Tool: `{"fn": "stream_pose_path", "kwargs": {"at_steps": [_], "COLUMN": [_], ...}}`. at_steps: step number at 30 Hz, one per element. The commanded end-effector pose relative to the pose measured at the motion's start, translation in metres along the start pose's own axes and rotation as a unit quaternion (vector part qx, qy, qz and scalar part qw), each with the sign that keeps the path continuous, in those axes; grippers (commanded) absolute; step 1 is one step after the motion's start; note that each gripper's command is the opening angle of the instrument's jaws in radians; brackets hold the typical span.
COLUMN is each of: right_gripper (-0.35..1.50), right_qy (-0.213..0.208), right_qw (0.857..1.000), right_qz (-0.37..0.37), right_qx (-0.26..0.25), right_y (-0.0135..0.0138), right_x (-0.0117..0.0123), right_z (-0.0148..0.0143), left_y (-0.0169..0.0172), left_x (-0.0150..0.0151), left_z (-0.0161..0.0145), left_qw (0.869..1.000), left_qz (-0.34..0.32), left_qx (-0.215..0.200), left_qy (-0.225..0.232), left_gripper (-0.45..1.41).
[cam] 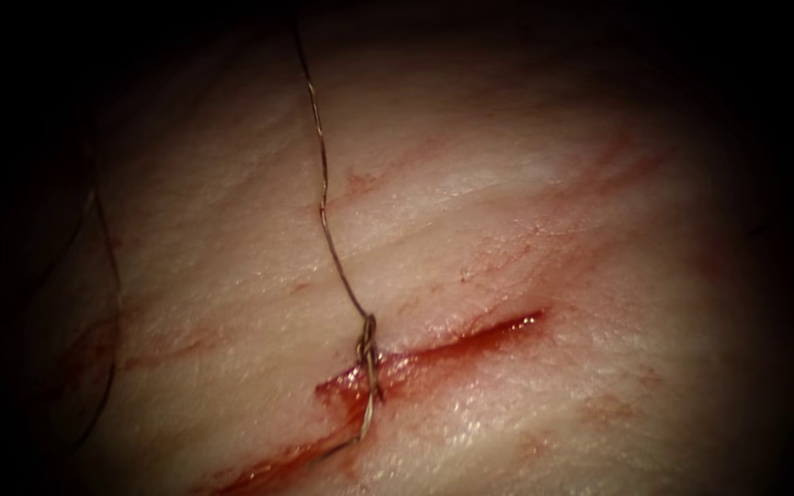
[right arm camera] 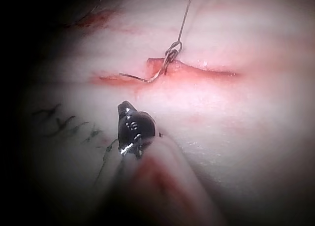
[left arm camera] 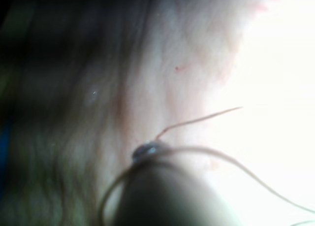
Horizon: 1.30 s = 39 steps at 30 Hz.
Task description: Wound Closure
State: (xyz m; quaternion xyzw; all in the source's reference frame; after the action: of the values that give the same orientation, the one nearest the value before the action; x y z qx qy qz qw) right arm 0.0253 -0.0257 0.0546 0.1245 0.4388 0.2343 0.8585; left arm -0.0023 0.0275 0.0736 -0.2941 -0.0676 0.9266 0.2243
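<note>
The tissue (cam: 526, 211) carries a slanting cut (cam: 470, 338) wet with red fluid. A knot (cam: 367, 347) of thread sits across the cut near its middle. From the knot a long strand of thread (cam: 323, 184) rises fairly straight toward the picture's top. A short tail (cam: 349, 443) lies on the tissue just below the knot. The left tool (left arm camera: 147, 150) appears shut on the thread (left arm camera: 197, 120), and another strand (left arm camera: 236, 162) curves around its shaft. The right tool (right arm camera: 126, 108) hovers over the tissue a little short of the knot (right arm camera: 171, 52), jaws shut and holding nothing.
A second, faint strand of thread (cam: 110, 303) curves down the dim left side of the tissue. Dark ink marks (right arm camera: 64, 123) lie on the tissue beside the right tool. Streaks of red fluid (cam: 259, 473) continue along the cut's lower left end.
</note>
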Motion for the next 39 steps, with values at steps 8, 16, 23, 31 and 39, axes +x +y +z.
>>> {"fn": "stream_pose_path", "kwargs": {"at_steps": [8,16,23,31,39], "right_gripper": [1.16,1.21,1.31,1.35,1.28], "right_qy": [0.043,0.018,-0.019,-0.073,-0.104], "right_qw": [0.997,0.995,0.987,0.971,0.966], "right_qz": [0.069,-0.077,-0.126,-0.183,-0.202], "right_qx": [0.013,0.065,0.103,0.138,0.125], "right_y": [0.0071,0.0061,0.0063,0.0041,0.0038], "right_x": [0.002,0.0013,0.0009,-0.0017,-0.0036], "right_z": [0.0019,0.0061,0.0067,0.0093,0.0112], "left_y": [0.0009,0.0017,0.0017,0.0018,0.002], "left_x": [-0.0005,-0.0017,-0.0018,-0.0018,-0.0021], "left_z": [0.0004,-0.0005,-0.0006,-0.0005,-0.0005], "left_qw": [1.0,1.0,1.0,1.0,1.0], "left_qz": [0.002,0.005,0.005,0.005,0.006], "left_qx": [-0.005,-0.009,-0.009,-0.008,-0.008], "left_qy": [0.002,0.002,0.002,0.002,0.002], "left_gripper": [-0.45,-0.45,-0.45,-0.45,-0.45]}}
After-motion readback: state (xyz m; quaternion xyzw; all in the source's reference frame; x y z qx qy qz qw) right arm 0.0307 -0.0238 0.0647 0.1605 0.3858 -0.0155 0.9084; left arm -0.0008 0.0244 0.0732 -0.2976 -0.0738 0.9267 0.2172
